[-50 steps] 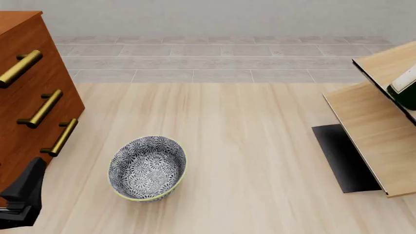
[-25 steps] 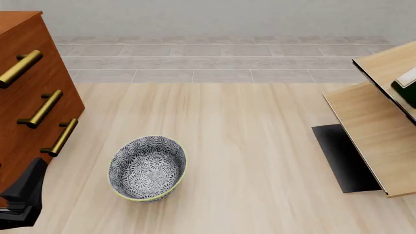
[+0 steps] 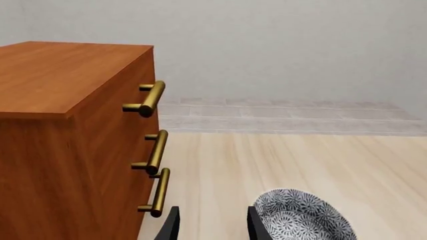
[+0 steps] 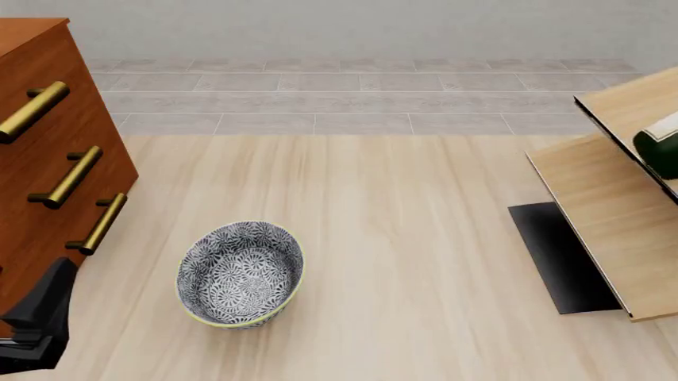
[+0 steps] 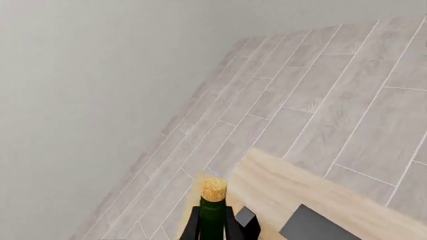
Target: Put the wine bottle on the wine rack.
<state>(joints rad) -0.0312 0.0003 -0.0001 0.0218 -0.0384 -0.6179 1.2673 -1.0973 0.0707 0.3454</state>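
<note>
Only the base end of the wine bottle (image 4: pixel 661 148), dark green with a white label, shows at the right edge of the front view, over the upper boards of the wine rack (image 4: pixel 604 214). In the right wrist view, the cork and green neck of the wine bottle (image 5: pixel 213 210) stand between the fingers of my right gripper (image 5: pixel 213 229), which is shut on it. The right arm itself is outside the front view. My left gripper (image 3: pixel 210 227) is open and holds nothing. It hangs low near the table's front left corner (image 4: pixel 37 317), beside the cabinet.
A reddish-brown drawer cabinet (image 4: pixel 53 159) with brass handles stands at the left. A patterned blue-and-white bowl (image 4: pixel 240 274) sits on the table just right of the left gripper and also shows as the bowl (image 3: pixel 300 220) in the left wrist view. Grey tiled floor lies beyond the table.
The bottle's base end slid a little to the right out of the front view, then came back slightly to the left. The left arm and the bowl have not moved.
</note>
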